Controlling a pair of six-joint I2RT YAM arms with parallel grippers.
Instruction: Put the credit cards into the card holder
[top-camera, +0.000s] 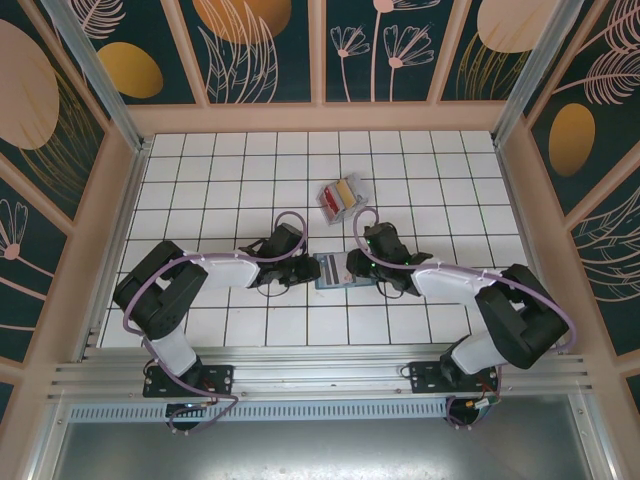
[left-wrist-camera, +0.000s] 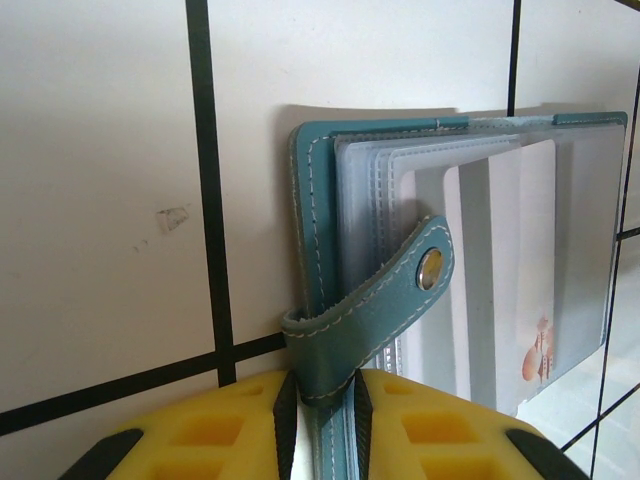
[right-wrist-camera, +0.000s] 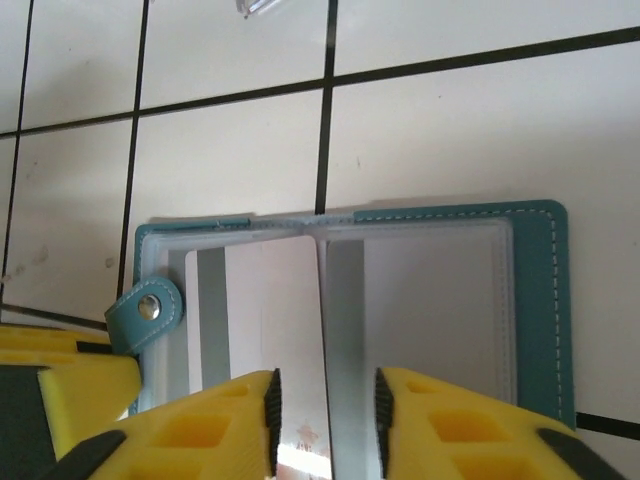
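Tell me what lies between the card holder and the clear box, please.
Bare tiles, nothing else, lie between the holder and the box; the top view shows this.

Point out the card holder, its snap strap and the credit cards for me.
card holder (right-wrist-camera: 545, 300): right wrist view, on the right border of its teal cover.
snap strap (left-wrist-camera: 395, 295): left wrist view, mid-strap, beside the metal stud.
credit cards (top-camera: 346, 190): top external view, on the yellow card.

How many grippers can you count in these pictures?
2: the left gripper, shut on the card holder by its strap; the right gripper, jaws apart, over its open pages.
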